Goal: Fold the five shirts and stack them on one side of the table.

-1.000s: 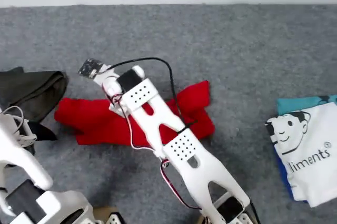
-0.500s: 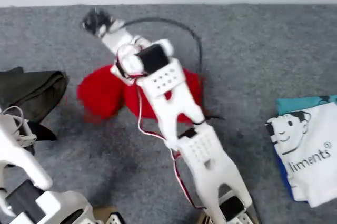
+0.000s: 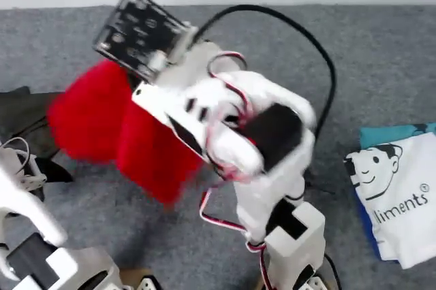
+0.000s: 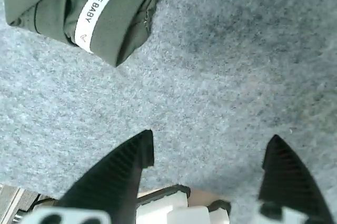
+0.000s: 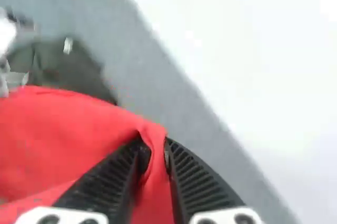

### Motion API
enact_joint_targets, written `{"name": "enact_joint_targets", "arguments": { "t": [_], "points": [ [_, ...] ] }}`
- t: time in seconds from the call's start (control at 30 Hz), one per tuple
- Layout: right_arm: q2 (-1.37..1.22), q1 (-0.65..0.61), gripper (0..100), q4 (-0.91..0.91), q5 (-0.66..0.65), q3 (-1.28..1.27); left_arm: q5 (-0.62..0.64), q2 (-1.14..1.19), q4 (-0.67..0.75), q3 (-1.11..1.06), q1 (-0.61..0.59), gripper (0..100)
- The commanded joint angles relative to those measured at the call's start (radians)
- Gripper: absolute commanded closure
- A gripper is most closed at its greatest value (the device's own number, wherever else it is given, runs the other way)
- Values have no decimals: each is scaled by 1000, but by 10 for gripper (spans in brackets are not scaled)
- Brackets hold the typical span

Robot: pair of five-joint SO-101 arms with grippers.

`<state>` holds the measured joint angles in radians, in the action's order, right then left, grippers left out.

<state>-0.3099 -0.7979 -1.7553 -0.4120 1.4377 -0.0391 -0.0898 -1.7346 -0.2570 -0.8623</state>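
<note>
Well, the right end effector (image 5: 152,158) pinches a fold of the red shirt (image 3: 129,133), which hangs from it above the bench (image 3: 381,58); the left end effector (image 4: 210,140) gapes empty near the dark shirt (image 4: 105,8).

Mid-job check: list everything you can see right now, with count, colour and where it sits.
Red fabric shirt: one, red, bunched, hanging from the right gripper over the table's left half.
Dark green folded shirt: one, dark green with a white stripe, at the table's left edge.
White printed shirt: one, white with a cartoon print, at the right edge, lying on the teal shirt.
Teal shirt: one, teal-blue, under the white printed shirt.
Grey felt table cover: one, grey, under everything.
Black cable: one, black, looping off the right arm.
Left gripper: one, black fingers, open above bare felt near the dark green folded shirt.
Right gripper: one, black fingers, shut on the red fabric shirt.
</note>
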Motion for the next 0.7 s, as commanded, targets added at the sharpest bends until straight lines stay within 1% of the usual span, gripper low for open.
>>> {"name": "enact_joint_targets", "arguments": {
  "t": [0.0,0.17,0.2,0.3,0.4,0.53,0.6,0.67],
  "points": [
    [-16,73,987,-30,-14,-155,-9,-44,-20,2,-3,673],
    [-176,251,987,-16,-3,-356,-9,-44,-20,2,-5,673],
    [-211,288,987,-16,26,-368,-9,-44,-20,2,-3,673],
    [-311,390,987,-16,170,-367,-9,-44,-20,2,-3,673],
    [-366,461,989,-27,282,-367,-9,-44,-20,2,-3,673],
    [-361,496,989,-31,370,-371,-9,-44,-20,2,-3,673],
    [-349,473,989,-38,358,-373,-9,-44,-20,2,-3,673],
    [-331,418,989,-38,330,-373,-9,-44,-20,2,-3,673]
  ]
}}
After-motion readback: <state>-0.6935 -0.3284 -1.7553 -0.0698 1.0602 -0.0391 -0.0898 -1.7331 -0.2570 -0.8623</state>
